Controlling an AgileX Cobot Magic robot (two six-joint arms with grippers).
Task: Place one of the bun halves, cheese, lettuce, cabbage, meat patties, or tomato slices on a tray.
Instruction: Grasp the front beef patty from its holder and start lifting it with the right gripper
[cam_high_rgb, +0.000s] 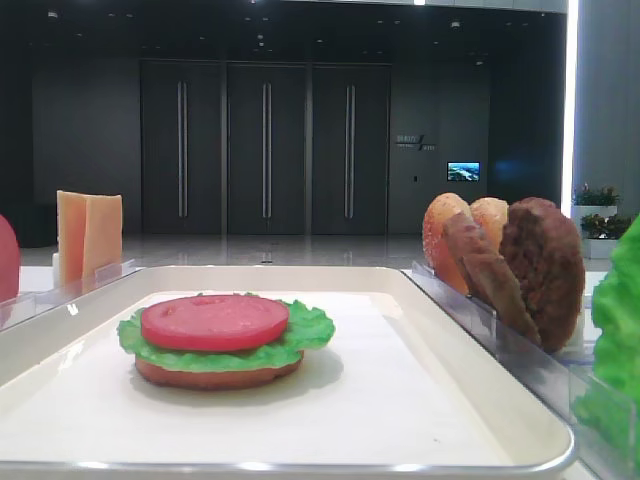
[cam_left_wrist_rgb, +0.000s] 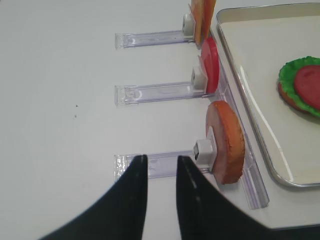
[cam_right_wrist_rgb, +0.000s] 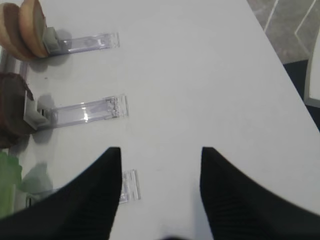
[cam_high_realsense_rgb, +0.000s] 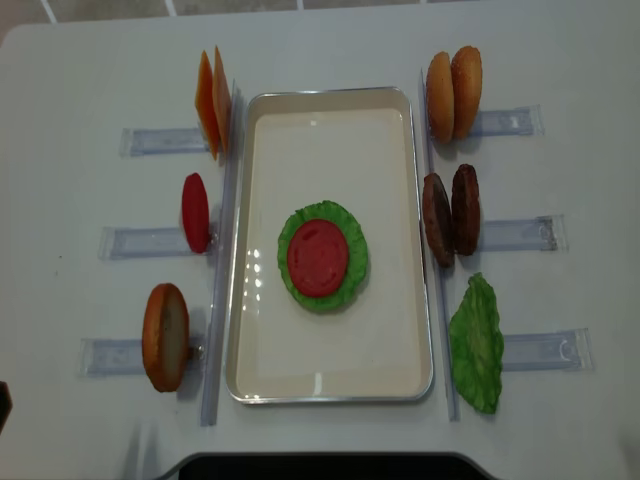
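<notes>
Cream-white tray, pinkish-red tomato slice on bright green lettuce — dark reddish-brown meat patties

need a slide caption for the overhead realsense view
Tomato slice on lettuce in the tray, flanked by racks of burger ingredients.

Behind the white tabletop stands a dark wall with three tall doors, a small lit screen, a glossy floor, potted plants and a bright strip of light.
</notes>
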